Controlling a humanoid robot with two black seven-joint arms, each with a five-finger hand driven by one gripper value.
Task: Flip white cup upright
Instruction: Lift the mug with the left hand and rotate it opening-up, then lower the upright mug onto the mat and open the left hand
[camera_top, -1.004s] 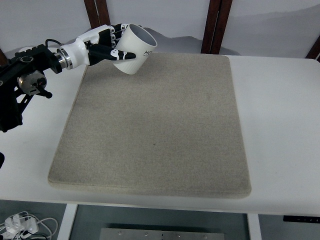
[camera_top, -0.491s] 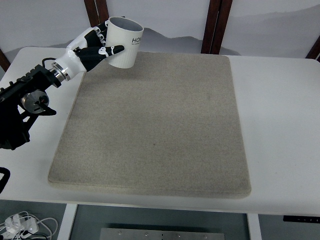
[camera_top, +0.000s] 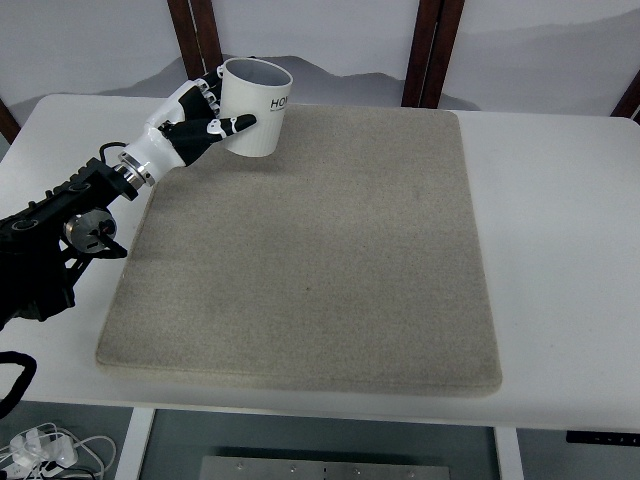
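**White cup held mouth-up at far left corner of mat**

The black jointed left arm (camera_top: 60, 225) enters from the picture's left edge and runs diagonally up and to the right, ending in a silver wrist collar. The white-and-black fingered left hand (camera_top: 190, 125) extends from that collar toward the far left corner of the grey fabric mat (camera_top: 310, 260). The hand's fingers are curled around the white cylindrical cup with dark lettering (camera_top: 254, 108): the thumb lies across the near side of the cup wall, and the other fingers wrap the far left side. The cup is gripped with its open mouth facing up, tilted only slightly. Its base sits over the mat's far left corner; the cup is held in the air, clear of the mat. The mat lies flat on the white rectangular table (camera_top: 560, 240).
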